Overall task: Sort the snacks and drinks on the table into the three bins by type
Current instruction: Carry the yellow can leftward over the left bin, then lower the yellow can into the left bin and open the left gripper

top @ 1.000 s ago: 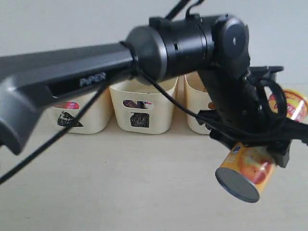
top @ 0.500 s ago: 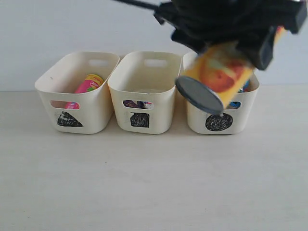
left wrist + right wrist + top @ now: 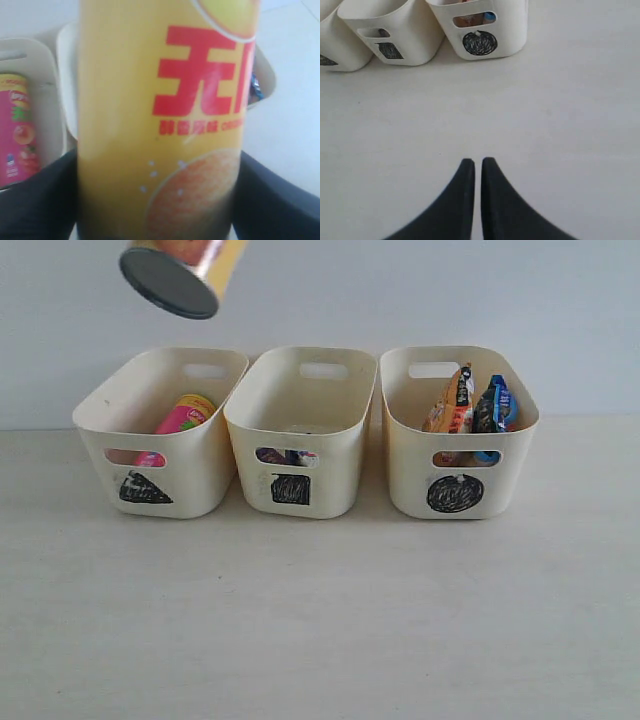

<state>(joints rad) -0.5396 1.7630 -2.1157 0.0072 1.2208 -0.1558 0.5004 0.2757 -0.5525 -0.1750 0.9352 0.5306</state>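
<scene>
table: i note three bins in a row at 12 o'clock. yellow-orange tube hangs at 11 o'clock above the triangle bin, clamped between my left fingers. right fingers pressed together, holding nothing.

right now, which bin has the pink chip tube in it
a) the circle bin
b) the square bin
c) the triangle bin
c: the pink chip tube leans inside the triangle bin, the leftmost of the three in the exterior view.
</scene>
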